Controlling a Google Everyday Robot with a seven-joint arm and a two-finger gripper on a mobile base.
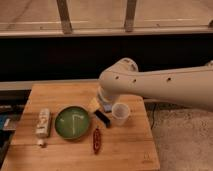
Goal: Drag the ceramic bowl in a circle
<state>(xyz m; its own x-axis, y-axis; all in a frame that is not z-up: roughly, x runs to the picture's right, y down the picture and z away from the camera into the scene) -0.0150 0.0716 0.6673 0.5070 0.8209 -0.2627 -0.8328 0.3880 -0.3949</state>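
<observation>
Camera view: wooden bench point(125, 150), arm reaching in from the right.
Ceramic bowl point(73, 122) sits left of centre, near a black block point(102, 118). Hand point(104, 100) hangs behind the block, beside a translucent cup point(120, 113), apart from the bowl; its opening cannot be told.

Wide, shallow, glossy green ceramic bowl point(65, 127) with a darker rim sits upright, untouched, the gripper point(103, 102) high above and beyond its upper-right edge.
</observation>
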